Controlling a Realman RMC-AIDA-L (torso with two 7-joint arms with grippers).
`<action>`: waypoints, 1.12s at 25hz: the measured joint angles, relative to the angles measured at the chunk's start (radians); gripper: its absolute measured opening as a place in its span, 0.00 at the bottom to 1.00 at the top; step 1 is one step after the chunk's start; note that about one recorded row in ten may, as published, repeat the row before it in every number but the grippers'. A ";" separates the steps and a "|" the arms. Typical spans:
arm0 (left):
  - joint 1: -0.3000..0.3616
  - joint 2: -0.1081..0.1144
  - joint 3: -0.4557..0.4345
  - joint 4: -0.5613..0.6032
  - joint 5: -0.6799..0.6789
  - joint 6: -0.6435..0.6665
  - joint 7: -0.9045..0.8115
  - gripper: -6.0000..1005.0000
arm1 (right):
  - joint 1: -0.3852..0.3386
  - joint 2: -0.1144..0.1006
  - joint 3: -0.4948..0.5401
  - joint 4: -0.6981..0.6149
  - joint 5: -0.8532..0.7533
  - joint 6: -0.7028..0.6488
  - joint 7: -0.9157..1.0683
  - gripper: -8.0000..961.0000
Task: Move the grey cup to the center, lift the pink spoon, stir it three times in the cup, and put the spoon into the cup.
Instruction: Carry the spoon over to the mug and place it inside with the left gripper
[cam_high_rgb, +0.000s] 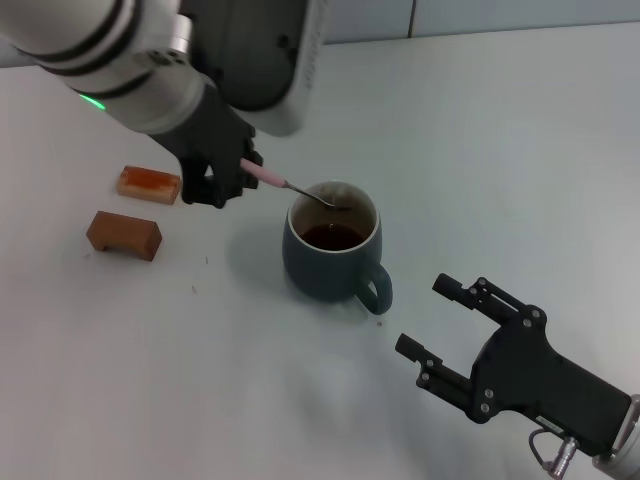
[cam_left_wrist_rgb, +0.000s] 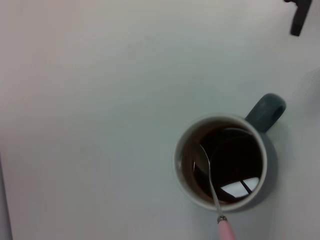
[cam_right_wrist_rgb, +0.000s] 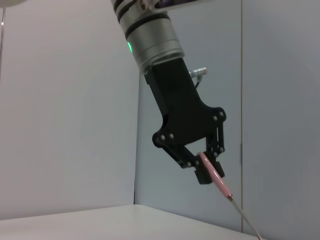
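as seen from the head view, nearest the robot the right gripper is parked low over the table, fingers spread wide and holding nothing, just beside the handle side of the grey cup but not touching it.

next out, the grey cup is stood upright near the middle of the table, handle turned toward the right gripper, dark liquid inside. the cup looks already placed; stirring is judged to be the step in hand.

beyond the cup, the pink spoon is held slanted, its pink handle end pinched in the left gripper, whose fingers are closed narrow on it. the metal neck runs down across the rim and the bowl sits inside the cup, close to the inner wall on the side away from the handle; in the left wrist view the pink spoon bowl lies near the liquid, whether dipped cannot be told.

for a good stir, small circles are advised, the neck kept off the rim so the cup is not dragged or tipped, and the grip kept firm since only the handle end is pinched.

farthest left, two brown blocks lie well apart from the cup.
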 joint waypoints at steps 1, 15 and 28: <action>-0.002 0.000 0.015 -0.001 0.000 -0.007 -0.005 0.13 | 0.000 0.000 0.000 0.000 0.000 0.000 0.000 0.74; 0.008 0.000 0.060 0.036 0.021 0.061 -0.023 0.13 | 0.010 -0.001 0.001 -0.009 0.000 0.009 0.005 0.74; -0.005 0.000 0.063 0.025 0.052 -0.011 -0.024 0.13 | 0.032 0.000 0.006 -0.008 0.000 0.032 0.010 0.74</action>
